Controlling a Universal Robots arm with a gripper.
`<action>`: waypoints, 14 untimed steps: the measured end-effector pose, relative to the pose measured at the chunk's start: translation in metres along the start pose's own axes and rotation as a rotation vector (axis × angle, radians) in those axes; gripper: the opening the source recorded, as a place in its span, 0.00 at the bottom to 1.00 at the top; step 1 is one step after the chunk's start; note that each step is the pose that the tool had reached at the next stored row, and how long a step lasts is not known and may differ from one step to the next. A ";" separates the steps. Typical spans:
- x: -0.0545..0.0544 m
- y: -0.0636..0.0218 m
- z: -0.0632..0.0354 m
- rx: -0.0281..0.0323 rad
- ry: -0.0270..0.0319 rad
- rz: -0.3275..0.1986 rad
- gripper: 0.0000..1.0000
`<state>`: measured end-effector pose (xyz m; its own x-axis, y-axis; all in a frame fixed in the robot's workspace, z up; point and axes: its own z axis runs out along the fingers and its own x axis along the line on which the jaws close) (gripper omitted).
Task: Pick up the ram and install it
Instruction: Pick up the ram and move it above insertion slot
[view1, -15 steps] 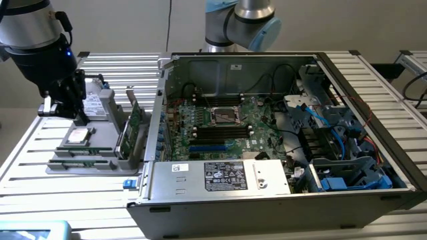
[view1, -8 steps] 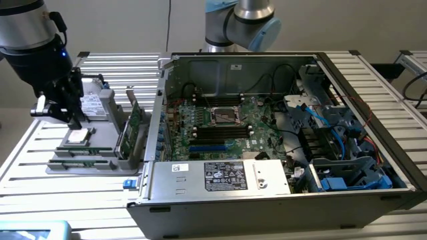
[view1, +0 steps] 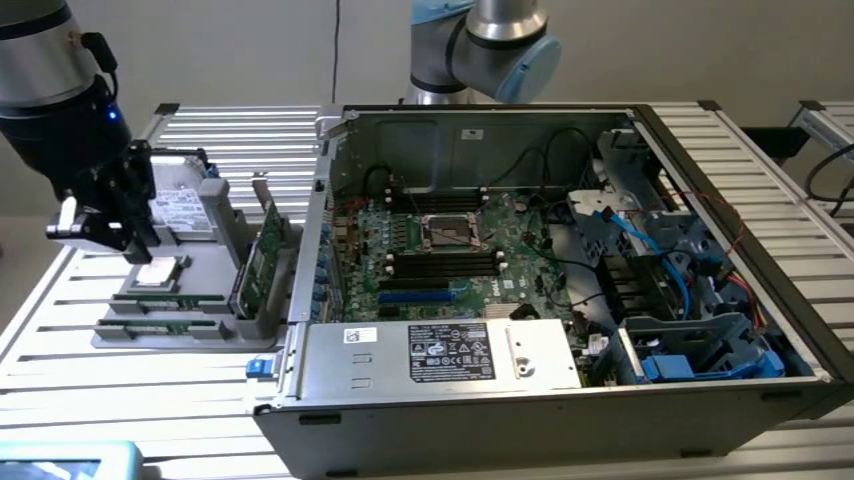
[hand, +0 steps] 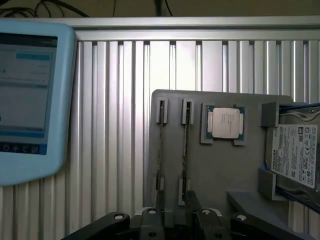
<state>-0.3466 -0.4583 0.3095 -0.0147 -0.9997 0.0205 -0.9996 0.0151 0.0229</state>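
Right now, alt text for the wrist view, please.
A grey plastic parts tray holds two thin ram sticks on edge, a square silver processor chip and a white-labelled hard drive. The black gripper hovers by the sticks' ends; a light-blue tablet lies beside the tray.

On the exterior view I see the computer case (view1: 534, 425) and grey tray (view1: 160, 338) obliquely, from high up and well back. My wrist camera looks straight down, close, onto that grey tray (hand: 215, 170).

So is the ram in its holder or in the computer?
In the holder: the ram stands on edge in a slot, beside a second stick.
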 end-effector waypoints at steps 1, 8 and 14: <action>0.000 0.0003 0.0013 -0.0003 0.0001 0.000 0.31; 0.001 0.0031 0.0139 -0.0044 0.0002 0.000 0.38; 0.006 0.0046 0.0250 -0.0065 0.0003 0.000 0.38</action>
<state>-0.3519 -0.4652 0.2848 -0.0146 -0.9997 0.0207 -0.9995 0.0152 0.0294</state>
